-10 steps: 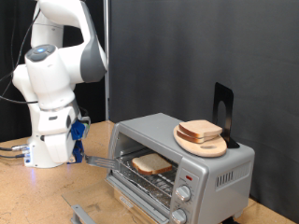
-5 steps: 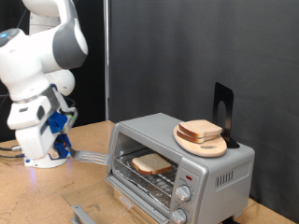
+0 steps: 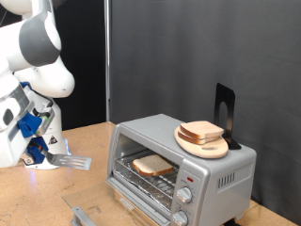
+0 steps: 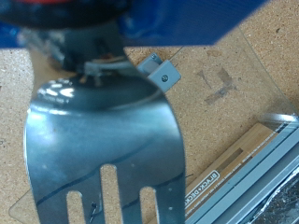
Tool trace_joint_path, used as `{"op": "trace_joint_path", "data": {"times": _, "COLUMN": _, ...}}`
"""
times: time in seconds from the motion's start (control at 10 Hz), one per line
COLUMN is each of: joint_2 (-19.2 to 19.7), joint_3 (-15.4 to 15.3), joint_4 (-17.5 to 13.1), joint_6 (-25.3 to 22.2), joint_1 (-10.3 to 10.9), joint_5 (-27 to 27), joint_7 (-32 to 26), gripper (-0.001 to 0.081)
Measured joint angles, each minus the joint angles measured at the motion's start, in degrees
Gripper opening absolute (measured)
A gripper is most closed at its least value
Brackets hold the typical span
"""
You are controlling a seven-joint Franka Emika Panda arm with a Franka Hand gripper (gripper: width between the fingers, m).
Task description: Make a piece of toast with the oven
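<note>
The silver-grey oven (image 3: 218, 166) stands at the exterior view's right with its glass door (image 3: 132, 195) folded down. A piece of toast (image 3: 150, 167), pale with a tan crust, lies flat on the wire rack inside. My gripper (image 3: 42, 153) is well to the exterior view's left of the oven, high over the wooden table. It is shut on a metal slotted spatula (image 3: 68, 162), whose empty blade points towards the oven. In the wrist view the spatula blade (image 4: 103, 149) fills the picture under the blue gripper body, with nothing on it.
A round light-wood board (image 3: 203, 144) with two more bread slices (image 3: 201, 130) sits on the oven's top, beside a black upright stand (image 3: 224, 111). Round knobs (image 3: 185, 196) run down the oven's front. A grey metal rail (image 3: 80, 212) (image 4: 266, 173) is the handle of the oven's open door.
My arm has swung to the exterior view's left, drawing the spatula back from the oven's open mouth. The toast stays on the rack inside.
</note>
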State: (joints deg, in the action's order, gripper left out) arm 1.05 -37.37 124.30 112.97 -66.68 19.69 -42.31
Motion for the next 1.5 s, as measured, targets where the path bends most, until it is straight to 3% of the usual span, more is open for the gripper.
{"op": "trace_joint_path", "data": {"times": 0.3, "joint_2": -2.4, "joint_3": -0.7, "joint_4": 0.6, "joint_6": -6.4, "joint_1": 0.4, "joint_5": 2.8, "joint_7": -2.2, "gripper": 0.0269}}
{"op": "trace_joint_path", "data": {"times": 0.7, "joint_2": -11.2, "joint_3": -0.7, "joint_4": 3.1, "joint_6": -17.1, "joint_1": 0.9, "joint_5": 11.8, "joint_7": -9.8, "gripper": 0.0269}}
{"op": "trace_joint_path", "data": {"times": 1.1, "joint_2": -20.4, "joint_3": 0.5, "joint_4": 4.7, "joint_6": -26.9, "joint_1": 1.2, "joint_5": 20.0, "joint_7": -10.4, "gripper": 0.0269}}
{"op": "trace_joint_path", "data": {"times": 1.3, "joint_2": -25.6, "joint_3": 1.3, "joint_4": 6.1, "joint_6": -29.8, "joint_1": 1.2, "joint_5": 22.2, "joint_7": -10.4, "gripper": 0.0269}}
{"op": "trace_joint_path", "data": {"times": 1.5, "joint_2": -24.9, "joint_3": 1.1, "joint_4": 6.2, "joint_6": -30.1, "joint_1": 1.2, "joint_5": 23.5, "joint_7": -10.0, "gripper": 0.0269}}
